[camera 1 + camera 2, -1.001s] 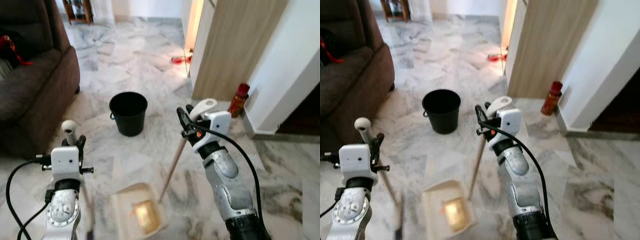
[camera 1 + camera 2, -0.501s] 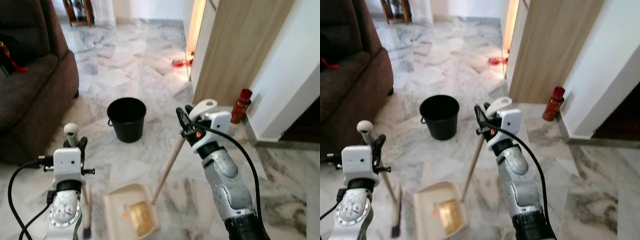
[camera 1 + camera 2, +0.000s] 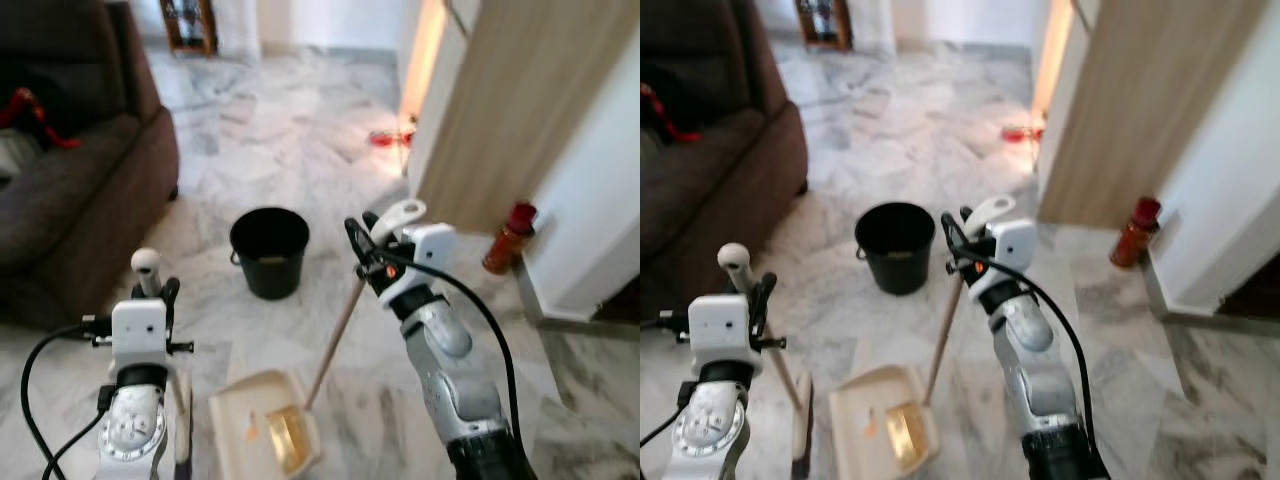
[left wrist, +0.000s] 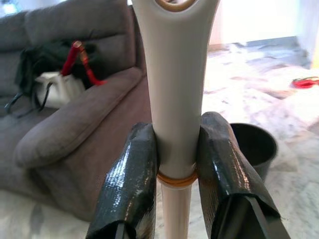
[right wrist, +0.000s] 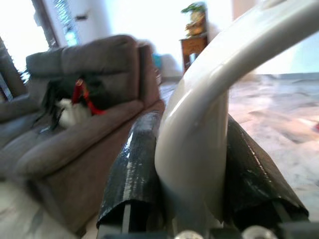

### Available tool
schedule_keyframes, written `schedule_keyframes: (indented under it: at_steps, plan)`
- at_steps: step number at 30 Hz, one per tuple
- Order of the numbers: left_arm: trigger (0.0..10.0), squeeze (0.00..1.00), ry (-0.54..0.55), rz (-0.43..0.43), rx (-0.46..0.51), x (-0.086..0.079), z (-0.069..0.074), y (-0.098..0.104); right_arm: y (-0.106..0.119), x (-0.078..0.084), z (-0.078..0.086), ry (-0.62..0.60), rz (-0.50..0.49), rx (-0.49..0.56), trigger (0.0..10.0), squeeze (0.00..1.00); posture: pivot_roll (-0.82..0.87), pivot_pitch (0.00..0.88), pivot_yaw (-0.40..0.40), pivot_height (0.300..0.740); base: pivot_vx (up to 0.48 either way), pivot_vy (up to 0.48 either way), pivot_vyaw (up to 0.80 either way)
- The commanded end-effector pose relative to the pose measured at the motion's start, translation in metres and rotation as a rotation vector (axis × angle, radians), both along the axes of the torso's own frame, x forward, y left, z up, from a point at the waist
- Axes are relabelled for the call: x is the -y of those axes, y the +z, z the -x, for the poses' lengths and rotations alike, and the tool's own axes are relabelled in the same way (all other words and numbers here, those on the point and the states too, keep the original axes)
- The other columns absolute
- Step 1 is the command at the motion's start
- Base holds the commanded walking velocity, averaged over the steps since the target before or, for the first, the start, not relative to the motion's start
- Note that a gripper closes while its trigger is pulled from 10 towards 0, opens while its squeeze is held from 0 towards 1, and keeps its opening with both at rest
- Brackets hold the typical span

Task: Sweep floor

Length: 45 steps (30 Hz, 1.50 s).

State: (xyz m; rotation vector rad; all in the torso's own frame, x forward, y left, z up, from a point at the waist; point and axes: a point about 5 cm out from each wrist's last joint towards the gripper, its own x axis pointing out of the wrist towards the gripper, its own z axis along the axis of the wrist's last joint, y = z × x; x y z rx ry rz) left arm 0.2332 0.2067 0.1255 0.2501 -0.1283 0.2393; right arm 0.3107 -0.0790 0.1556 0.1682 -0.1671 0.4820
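— How are the arms set?

— Both are raised in front of the robot, forearms about level. The left gripper [image 4: 177, 164] has its black fingers [image 4: 128, 179] pinching the cream handle of the broom [image 3: 800, 420]. The right gripper [image 5: 192, 164] is clamped on the curved white grip of the dustpan [image 3: 262, 438], its jaws pressed to either side of it.

— What do the tools look like?

— The dustpan is a cream tray lying flat on the marble floor [image 3: 300, 130], something yellowish inside, with a long pale wooden pole. The broom has a rounded white knob on top and a pale head down by the floor.

— Which way do they run?

— The dustpan's pole leans from the tray up and rightward to the right gripper. The broom stick stands nearly upright, just left of the tray. A black bucket [image 3: 268, 250] sits beyond, near the brown sofa [image 3: 70, 190].
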Motion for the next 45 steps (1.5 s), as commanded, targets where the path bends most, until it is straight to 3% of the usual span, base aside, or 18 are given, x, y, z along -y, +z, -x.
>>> schedule_keyframes:
  at_steps: [1, 19, 24, 29, 45]
  plan:
    - [10.0, 0.00, -0.008, -0.021, 0.043, 0.000, 0.000, 0.009, 0.011, -0.003, 0.001, 0.015, -0.051, 0.042, 10.0, 0.00, 0.06, 0.055, -0.022, 0.740, 0.304, 0.000, 0.00]
    - [10.0, 0.00, -0.007, -0.034, 0.044, 0.000, -0.002, 0.010, 0.018, -0.001, -0.003, -0.015, -0.064, 0.061, 10.0, 0.00, 0.07, 0.082, -0.021, 0.740, 0.333, 0.000, 0.00]
    - [10.0, 0.00, 0.004, -0.034, 0.046, -0.001, -0.002, 0.010, 0.043, 0.009, -0.014, -0.135, -0.105, 0.143, 10.0, 0.00, 0.07, 0.087, -0.020, 0.740, 0.305, 0.000, 0.00]
    - [10.0, 0.00, 0.006, -0.033, 0.048, -0.001, -0.002, 0.010, 0.061, 0.012, -0.020, -0.172, -0.134, 0.199, 10.0, 0.00, 0.07, 0.091, -0.024, 0.740, 0.305, 0.000, 0.00]
    - [10.0, 0.00, 0.016, -0.036, 0.055, -0.003, -0.004, 0.011, 0.107, 0.005, -0.023, -0.163, -0.231, 0.317, 10.0, 0.00, 0.08, 0.092, -0.025, 0.740, 0.329, 0.000, 0.00]
